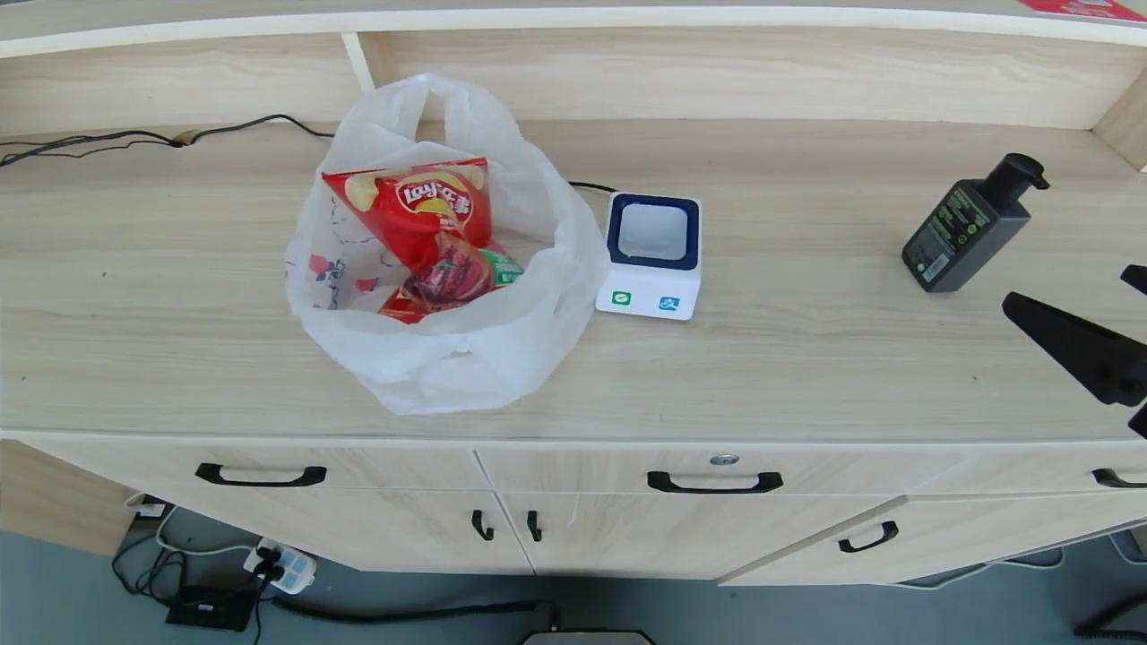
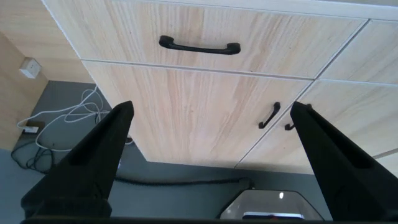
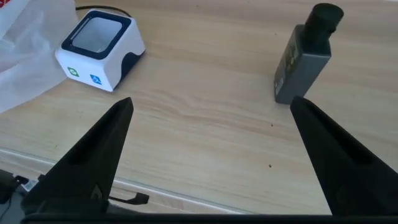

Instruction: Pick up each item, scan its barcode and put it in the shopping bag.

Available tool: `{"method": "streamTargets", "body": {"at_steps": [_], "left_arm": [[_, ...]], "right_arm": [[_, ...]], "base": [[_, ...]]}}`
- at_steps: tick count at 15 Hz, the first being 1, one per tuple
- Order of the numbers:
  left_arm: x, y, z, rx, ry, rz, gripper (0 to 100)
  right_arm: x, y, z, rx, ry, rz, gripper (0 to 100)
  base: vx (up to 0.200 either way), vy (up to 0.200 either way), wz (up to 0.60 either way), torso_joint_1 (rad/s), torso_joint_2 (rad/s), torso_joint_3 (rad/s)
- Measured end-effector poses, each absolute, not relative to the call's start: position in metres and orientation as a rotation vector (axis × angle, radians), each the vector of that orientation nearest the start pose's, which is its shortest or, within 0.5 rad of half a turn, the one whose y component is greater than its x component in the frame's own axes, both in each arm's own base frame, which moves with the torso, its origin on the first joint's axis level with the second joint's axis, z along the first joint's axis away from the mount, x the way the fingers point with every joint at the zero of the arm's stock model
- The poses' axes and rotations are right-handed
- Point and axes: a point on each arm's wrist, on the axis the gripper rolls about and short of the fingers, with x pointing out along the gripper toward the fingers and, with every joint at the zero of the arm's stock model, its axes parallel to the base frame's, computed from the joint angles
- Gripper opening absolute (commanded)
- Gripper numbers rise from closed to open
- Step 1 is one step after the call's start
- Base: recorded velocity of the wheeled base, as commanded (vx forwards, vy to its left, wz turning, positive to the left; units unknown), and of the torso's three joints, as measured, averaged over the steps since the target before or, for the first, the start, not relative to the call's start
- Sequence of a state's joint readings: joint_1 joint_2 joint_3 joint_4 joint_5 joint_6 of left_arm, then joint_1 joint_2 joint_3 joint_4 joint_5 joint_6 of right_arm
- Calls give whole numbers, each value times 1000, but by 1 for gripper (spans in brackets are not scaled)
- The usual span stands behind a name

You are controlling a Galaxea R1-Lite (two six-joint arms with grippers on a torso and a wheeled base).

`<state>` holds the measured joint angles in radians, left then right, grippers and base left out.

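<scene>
The pale wood-grain surface [image 1: 806,358] carries a crinkled, translucent white plastic shopping bag [image 1: 448,358] at its left-centre, its mouth open on a glossy red crisp packet [image 1: 417,210] and other red snack packets. Just beside the bag to the right stands a white cube-shaped scanner [image 1: 652,255] with a dark blue rim around its window. A matte dark grey, flat-sided pump bottle [image 1: 963,228] stands well apart at the right, just beyond the right gripper [image 3: 211,106], whose black tapered jaws are spread wide and empty; the left gripper [image 2: 212,107] hangs before the wooden cabinet front [image 2: 186,81], its jaws likewise wide and empty.
</scene>
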<state>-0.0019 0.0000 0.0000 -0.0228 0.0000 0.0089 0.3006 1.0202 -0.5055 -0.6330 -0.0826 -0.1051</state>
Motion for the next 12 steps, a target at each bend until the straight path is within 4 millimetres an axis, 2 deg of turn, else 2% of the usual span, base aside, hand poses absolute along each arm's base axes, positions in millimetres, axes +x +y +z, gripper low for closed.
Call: {"method": "streamTargets", "body": {"at_steps": [1,2,5,8,12], "left_arm": [[-23,0,78,9,-23,-2,100],[-23,0,78,9,-23,-2,100],[-23,0,78,9,-23,-2,100],[-23,0,78,9,-24,-2,100],[-23,0,78,8,-26,-2,100]], "right_arm": [[129,37,248,-82,-128,208,100],[129,37,248,-81,-128,207,100],[129,37,247,-65,-124,204,100],[130,37,242,-67,-105,205,100],[130,37,242,-65,-104,209,100]], "base": [[0,-200,0,2,2,2],[200,0,0,2,7,2],[0,0,0,0,0,0],[200,0,0,4,-1,1],[0,0,0,0,0,0]]}}
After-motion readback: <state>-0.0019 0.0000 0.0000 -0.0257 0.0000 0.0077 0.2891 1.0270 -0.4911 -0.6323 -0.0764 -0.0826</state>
